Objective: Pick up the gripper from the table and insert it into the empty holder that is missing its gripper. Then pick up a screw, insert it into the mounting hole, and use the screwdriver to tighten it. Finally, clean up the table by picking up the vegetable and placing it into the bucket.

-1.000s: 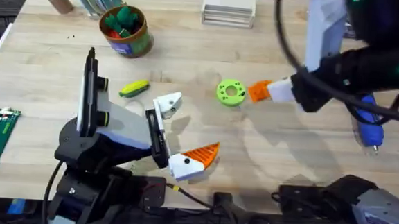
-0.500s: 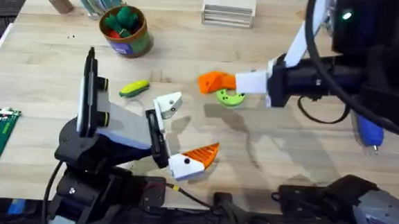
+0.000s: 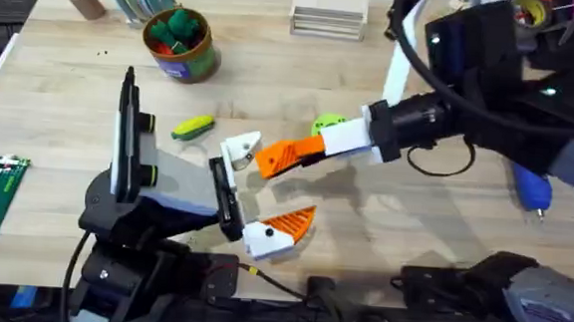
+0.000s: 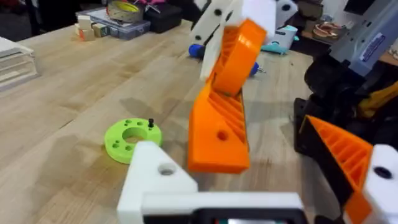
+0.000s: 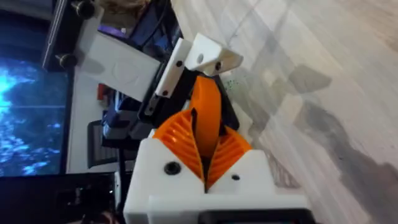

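Two white angular jaw blocks form the left gripper [image 3: 248, 194], fingers spread wide: the near one carries a ribbed orange pad, while the far holder [image 3: 241, 150] is bare plastic. Just right of it, the gripper [image 3: 283, 156], an orange ribbed wedge, is clamped between the right gripper's [image 3: 297, 154] fingers, apparently not yet seated. Behind lies a green ring disc [image 4: 132, 137] on the wooden tabletop [image 3: 383, 222].
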{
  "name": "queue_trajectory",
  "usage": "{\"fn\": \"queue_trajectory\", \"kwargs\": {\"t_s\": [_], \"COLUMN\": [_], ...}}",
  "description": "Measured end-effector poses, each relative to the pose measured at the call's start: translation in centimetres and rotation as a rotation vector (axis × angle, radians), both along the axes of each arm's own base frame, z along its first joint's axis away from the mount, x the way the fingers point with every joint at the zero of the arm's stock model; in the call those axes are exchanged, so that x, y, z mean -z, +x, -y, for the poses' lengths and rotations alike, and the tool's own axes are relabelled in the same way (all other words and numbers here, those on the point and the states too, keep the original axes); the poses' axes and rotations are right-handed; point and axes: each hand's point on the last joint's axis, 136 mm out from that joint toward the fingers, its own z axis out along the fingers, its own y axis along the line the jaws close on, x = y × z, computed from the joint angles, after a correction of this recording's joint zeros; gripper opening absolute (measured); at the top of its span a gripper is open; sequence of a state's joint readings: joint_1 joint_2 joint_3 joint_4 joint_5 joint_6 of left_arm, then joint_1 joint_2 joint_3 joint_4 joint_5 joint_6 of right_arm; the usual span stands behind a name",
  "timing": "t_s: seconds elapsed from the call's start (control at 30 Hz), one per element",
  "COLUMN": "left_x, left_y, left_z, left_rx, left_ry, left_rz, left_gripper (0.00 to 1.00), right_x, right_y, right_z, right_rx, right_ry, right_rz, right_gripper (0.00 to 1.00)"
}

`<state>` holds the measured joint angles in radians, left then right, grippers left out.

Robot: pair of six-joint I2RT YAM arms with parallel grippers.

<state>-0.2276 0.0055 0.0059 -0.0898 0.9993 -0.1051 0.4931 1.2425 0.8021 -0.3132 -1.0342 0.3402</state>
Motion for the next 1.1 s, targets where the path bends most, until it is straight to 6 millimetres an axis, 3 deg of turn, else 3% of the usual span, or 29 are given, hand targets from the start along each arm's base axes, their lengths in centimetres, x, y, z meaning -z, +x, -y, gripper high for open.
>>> {"fn": "queue_trajectory", "kwargs": {"t_s": [0.5, 1.1], "left_x": [0.0, -0.1], "left_y": [0.2, 1.6], "left_z": [-0.1, -0.7], "left_rx": [-0.010, -0.102], "left_ry": [0.000, 0.004], "left_rz": [-0.003, 0.009], "left_gripper": [0.992, 0.993], "right_x": [1.8, 1.7], "right_y": [1.3, 3.4], "right_z": [-1.6, -2.9], "right_rx": [-0.055, 0.044], "right_ry": [0.061, 0.066], "right_rz": [-0.113, -0.260], "right_gripper": [0.028, 0.028]}}
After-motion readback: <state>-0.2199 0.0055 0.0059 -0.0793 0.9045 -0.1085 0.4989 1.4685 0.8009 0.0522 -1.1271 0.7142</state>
